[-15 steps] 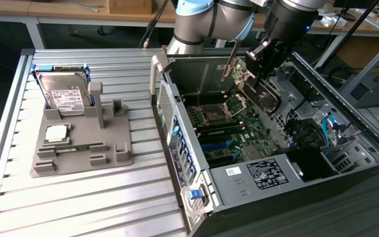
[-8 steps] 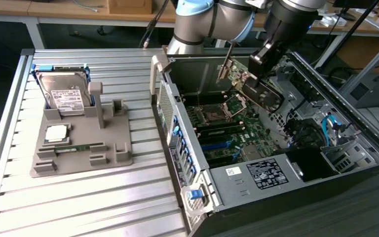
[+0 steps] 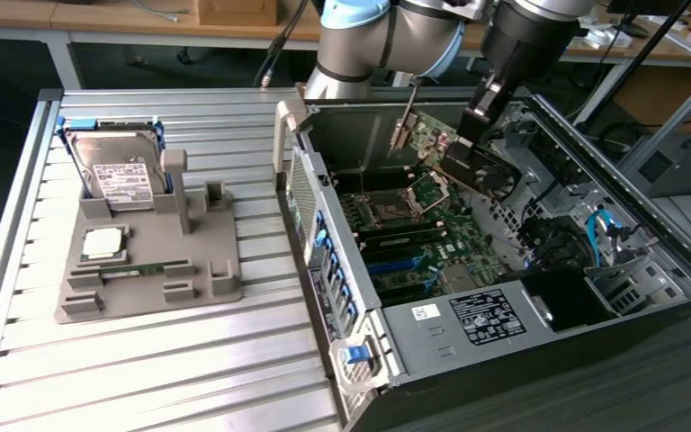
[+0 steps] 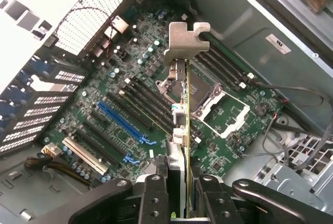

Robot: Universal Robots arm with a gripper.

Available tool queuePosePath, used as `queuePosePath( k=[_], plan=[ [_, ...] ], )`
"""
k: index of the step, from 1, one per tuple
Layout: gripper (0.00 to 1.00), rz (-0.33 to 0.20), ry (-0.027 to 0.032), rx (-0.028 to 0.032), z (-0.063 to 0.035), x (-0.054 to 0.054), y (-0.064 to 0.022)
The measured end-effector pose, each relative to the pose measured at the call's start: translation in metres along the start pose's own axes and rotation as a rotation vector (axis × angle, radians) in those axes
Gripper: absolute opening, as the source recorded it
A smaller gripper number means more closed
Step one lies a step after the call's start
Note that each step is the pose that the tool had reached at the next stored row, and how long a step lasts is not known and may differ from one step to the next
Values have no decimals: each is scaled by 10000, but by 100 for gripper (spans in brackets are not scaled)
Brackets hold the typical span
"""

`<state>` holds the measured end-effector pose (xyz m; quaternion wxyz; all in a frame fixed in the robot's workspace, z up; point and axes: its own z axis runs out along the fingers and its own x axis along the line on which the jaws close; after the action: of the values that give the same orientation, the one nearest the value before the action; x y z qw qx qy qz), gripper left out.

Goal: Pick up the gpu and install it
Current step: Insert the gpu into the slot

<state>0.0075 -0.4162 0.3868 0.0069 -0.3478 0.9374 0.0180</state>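
My gripper (image 3: 478, 121) is shut on the gpu (image 3: 471, 164), a green card with a black round-fan cooler. It hangs tilted inside the open computer case (image 3: 633, 225), above the green motherboard (image 3: 424, 236). In the wrist view the gpu (image 4: 186, 109) appears edge-on, its silver metal bracket (image 4: 186, 39) at the far end. My gripper (image 4: 182, 185) clamps the card from both sides with its black fingers (image 4: 155, 195). Under the card lie the blue expansion slots (image 4: 122, 122) and the CPU socket (image 4: 221, 104). The card stands above the board, touching no slot.
A grey fixture tray (image 3: 219, 286) at the exterior view's left holds a silver hard drive (image 3: 123, 171), a CPU chip (image 3: 103, 241) and a green memory stick (image 3: 141, 267). Case walls, drive bays (image 4: 31, 104) and loose cables (image 4: 291, 130) ring the motherboard.
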Motion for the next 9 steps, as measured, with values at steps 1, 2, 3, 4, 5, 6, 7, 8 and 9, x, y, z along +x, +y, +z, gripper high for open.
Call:
queuePosePath(
  k=[1,2,3,4,5,6,7,8,9],
  plan=[
    [27,-79,2,-2,0,0,0],
    [27,-123,4,-3,0,0,0],
    [27,-187,5,-5,0,0,0],
    [27,-238,7,-6,1,0,0],
    [27,-304,9,-8,1,0,0],
    [27,-355,10,-9,1,0,0],
    [27,-404,12,-10,1,0,0],
    [27,-468,14,-12,1,0,0],
    [27,-523,15,-13,1,0,0]
  ],
)
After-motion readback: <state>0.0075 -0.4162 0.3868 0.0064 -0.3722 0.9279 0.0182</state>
